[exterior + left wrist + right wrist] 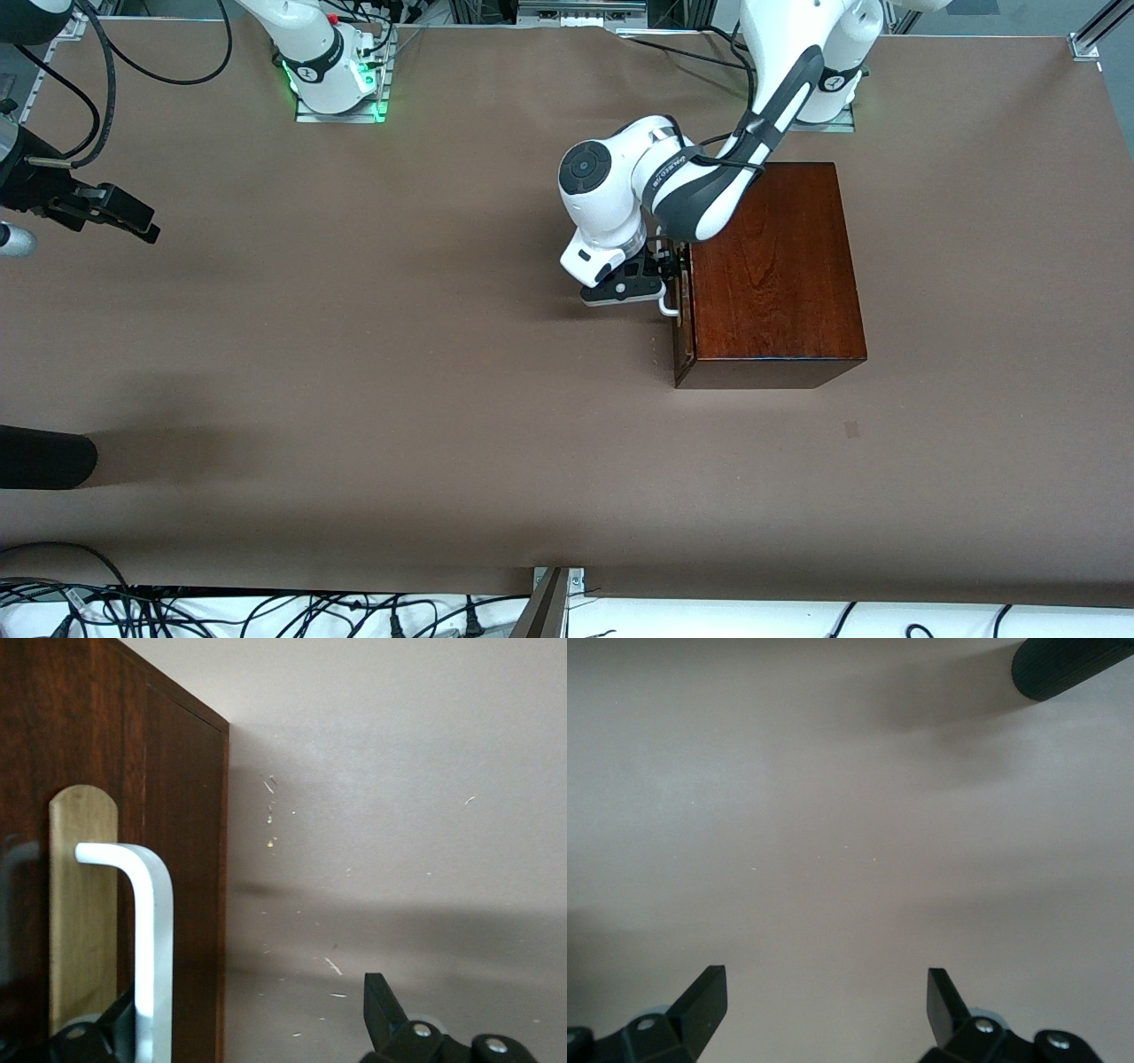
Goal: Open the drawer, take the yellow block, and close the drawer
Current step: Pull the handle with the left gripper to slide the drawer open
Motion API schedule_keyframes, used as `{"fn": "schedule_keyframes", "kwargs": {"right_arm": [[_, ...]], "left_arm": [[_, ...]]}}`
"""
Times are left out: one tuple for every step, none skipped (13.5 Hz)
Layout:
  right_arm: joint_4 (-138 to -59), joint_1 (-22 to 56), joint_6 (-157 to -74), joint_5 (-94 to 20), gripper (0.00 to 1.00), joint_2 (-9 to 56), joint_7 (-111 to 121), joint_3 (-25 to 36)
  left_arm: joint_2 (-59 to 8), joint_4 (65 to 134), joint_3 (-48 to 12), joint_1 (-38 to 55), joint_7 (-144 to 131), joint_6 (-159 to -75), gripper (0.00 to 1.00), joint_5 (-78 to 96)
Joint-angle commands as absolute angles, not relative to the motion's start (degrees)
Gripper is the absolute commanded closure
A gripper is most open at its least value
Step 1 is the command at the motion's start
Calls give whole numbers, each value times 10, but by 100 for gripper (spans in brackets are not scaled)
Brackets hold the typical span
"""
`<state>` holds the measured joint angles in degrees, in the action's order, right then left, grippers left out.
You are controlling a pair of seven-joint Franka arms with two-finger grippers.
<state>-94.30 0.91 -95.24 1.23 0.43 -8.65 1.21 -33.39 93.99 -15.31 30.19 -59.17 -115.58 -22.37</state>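
a dark cylindrical object (44, 456) is lying at the edge of the brown paper-covered surface (399, 372), nearest to the front camera, toward the right arm's end; the right wrist view is catching its rounded tip (1067, 665).

farther from the camera, toward the left arm's end of the surface, the glossy mahogany-coloured wooden box (775, 266) is sitting flat. the drawer with the dark reddish-brown front (680, 332) is facing the middle of the surface and is sitting pushed in, or very nearly so, with only a thin pale edge showing along it. its white u-shaped bar handle (669, 306) is standing out from the front, mounted over a pale wooden backing strip (81, 912). the small bright yellow block is not showing in any view.

the left claw (660, 276) is reaching in at the drawer front, with its two black fingers spread wide. in the left wrist view one finger (106, 1028) is sitting beside the white handle (146, 939), between it and the drawer front (190, 886), and the other finger (381, 1005) is standing well clear over the bare surface, so the handle is lying between the open fingers without being squeezed.

the right claw (115, 213) is waiting above the surface edge at the right arm's end, fingers (704, 997) parted wide and holding nothing, with only bare surface (833, 833) beneath it.
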Motion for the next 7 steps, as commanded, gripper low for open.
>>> {"fn": "schedule_keyframes", "kwargs": {"right_arm": [[-931,10,-948,12,0,10,-91,11],[-931,10,-948,13,0,10,-91,12],[-931,10,-948,13,0,10,-91,11],[-931,10,-948,13,0,10,-91,12],[-931,10,-948,13,0,10,-91,12],[-931,10,-948,13,0,10,-91,11],[-931,10,-948,13,0,10,-91,12]], "left_arm": [[-361,897,-156,331,-621,-1177,0,-193],[-372,876,-156,339,-634,-1177,0,-192],[-379,861,-156,349,-653,-1177,0,-192],[-387,848,-154,360,-666,-1177,0,-192],[-395,832,-149,373,-670,-1177,0,-192],[-401,821,-141,390,-670,-1177,0,-192],[-405,811,-127,407,-670,-1177,0,-192]]}}
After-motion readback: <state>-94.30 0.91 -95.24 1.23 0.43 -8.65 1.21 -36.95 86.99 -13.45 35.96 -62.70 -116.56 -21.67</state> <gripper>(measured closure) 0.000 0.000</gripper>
